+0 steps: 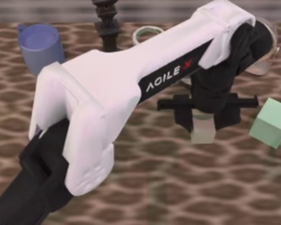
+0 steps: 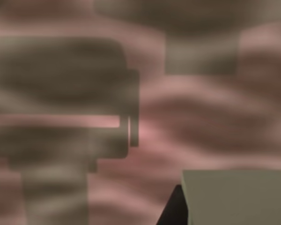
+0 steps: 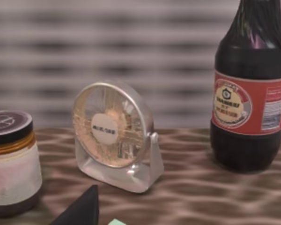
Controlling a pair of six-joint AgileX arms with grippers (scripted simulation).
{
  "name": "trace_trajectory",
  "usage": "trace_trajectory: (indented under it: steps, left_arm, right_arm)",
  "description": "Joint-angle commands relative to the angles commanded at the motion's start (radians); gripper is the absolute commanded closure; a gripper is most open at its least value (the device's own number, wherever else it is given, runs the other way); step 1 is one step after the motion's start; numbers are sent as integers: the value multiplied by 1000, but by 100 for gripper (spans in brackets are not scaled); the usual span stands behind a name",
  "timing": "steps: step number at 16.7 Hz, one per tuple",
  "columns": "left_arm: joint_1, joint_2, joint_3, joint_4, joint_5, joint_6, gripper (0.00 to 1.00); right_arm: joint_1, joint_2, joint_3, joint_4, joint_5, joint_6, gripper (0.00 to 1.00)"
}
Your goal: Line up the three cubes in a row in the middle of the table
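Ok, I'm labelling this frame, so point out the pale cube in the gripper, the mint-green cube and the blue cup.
pale cube (image 1: 202, 130), top view, front face below the fingers.
mint-green cube (image 1: 271, 123), top view, middle, near its top edge.
blue cup (image 1: 39, 37), top view, inside its opening.

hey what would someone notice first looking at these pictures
The big white AgileX left arm stretches diagonally across the top view, its black left gripper shut on the pale cube near the table's middle. The mint-green cube sits right of it. A blue cup stands far left.
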Motion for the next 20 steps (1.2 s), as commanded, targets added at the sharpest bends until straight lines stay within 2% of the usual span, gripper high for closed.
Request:
trace_trajectory:
  steps: [7, 13, 20]
  left_arm:
    - [-2, -17, -274, 248, -1, -4, 100]
    - [-4, -18, -306, 280, -1, -5, 100]
    - [-4, -18, -306, 280, -1, -5, 47]
  right_arm:
    - [0, 0, 0, 0, 0, 0, 0]
    - [0, 0, 0, 0, 0, 0, 0]
    - [0, 0, 0, 0, 0, 0, 0]
